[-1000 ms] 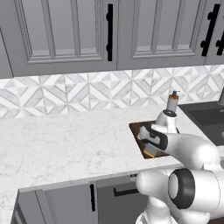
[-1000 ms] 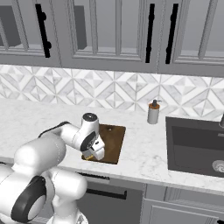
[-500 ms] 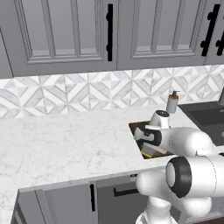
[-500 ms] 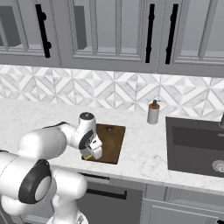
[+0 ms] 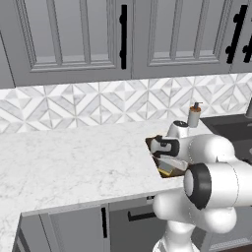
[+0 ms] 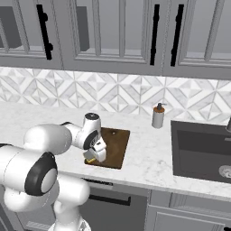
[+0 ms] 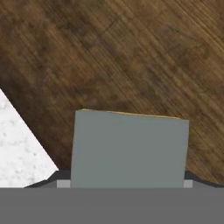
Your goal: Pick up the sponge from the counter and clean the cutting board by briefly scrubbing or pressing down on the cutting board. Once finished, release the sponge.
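The counter [image 6: 149, 153] is a broad white marble-look worktop with faint grey veining. On it lies the cutting board [image 6: 115, 151], dark brown wood with a small hole near its far end. Behind and to the right of the board, a grey soap dispenser [image 6: 158, 118] stands upright near the backsplash.

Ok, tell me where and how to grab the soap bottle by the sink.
Grip the soap bottle around its upright grey body, below the brown collar and pump. The body looks straight-sided, so fingers on opposite sides should seat well. Come level from the front, over the open counter, probably safer than from the sink side.
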Controlling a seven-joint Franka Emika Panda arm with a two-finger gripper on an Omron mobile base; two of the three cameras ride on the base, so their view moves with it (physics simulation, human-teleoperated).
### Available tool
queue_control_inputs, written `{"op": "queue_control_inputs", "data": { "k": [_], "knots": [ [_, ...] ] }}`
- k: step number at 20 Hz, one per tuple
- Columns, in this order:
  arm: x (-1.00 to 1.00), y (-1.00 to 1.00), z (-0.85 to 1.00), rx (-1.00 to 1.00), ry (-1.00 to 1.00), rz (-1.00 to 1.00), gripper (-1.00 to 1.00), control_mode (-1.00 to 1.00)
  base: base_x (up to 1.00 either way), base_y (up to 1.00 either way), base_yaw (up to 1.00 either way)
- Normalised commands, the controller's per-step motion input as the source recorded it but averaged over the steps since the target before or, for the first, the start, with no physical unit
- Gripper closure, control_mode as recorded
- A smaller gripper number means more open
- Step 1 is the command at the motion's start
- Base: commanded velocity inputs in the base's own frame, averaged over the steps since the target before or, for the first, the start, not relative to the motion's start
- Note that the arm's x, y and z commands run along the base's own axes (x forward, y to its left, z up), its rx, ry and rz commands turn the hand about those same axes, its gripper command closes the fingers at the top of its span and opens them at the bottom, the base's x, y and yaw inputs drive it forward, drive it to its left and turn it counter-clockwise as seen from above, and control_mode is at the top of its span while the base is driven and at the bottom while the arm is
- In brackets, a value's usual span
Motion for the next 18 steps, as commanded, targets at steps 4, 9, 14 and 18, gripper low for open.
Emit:
{"op": "queue_control_inputs", "data": {
  "k": [4,9,14,18],
  "knots": [
    [0.05,0.0,-0.25,0.0,-0.1,-0.02,1.0,-1.0,0.0,0.0,0.0],
    [0.12,0.0,-0.22,0.0,-0.07,-0.02,1.0,-1.0,0.0,0.0,0.0],
    [0.36,0.0,-0.04,0.0,0.05,-0.01,1.0,-1.0,0.0,0.0,0.0],
    [0.31,0.0,-0.15,0.0,0.0,0.0,1.0,-1.0,0.0,0.0,0.0]
  ]
}}
